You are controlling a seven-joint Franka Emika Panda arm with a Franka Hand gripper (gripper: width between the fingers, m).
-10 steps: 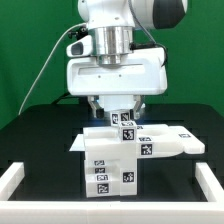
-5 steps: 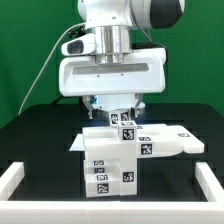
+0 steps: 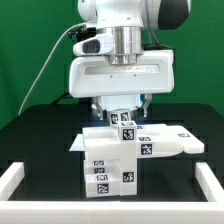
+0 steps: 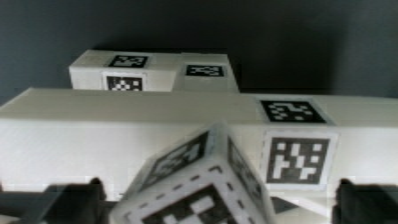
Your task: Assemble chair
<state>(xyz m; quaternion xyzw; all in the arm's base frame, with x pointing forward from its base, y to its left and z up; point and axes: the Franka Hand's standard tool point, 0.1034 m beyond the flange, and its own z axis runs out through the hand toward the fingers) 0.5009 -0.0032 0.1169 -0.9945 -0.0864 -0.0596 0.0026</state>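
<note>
Chair: a chunky white blocky plastic chair, partly joined and marked with black-and-white square tags, is being shown standing near the middle of the black table, close to its front edge.
Chair make-up: a tall block is being seen in front, a flat slab is reaching out toward the exterior view's right, and a small tagged white plastic piece is sitting on top.
Handling: the pieces are being judged stiff, hollow and light; the smooth plastic is likely being made slippery under metal fingers, so flat opposite faces are being preferred over tagged corners.
Where to take hold: the small top piece is being judged best pinched across its two parallel sides, low enough that it is not tipped.
Gripper: the white two-finger gripper is being held directly above the top piece, with dark fingertips being seen on either side of it in the wrist view.
Gripper state: the fingers are being shown spread beside the piece; whether the pads are being pressed on it cannot be told.
Tilt: the top piece is being seen canted in the wrist view, so it is probably not yet being seated squarely.
Risk: a sideways push is being judged enough to shift the light stack on the table.
Surroundings: a low white border rail is being seen along the table edge.
</note>
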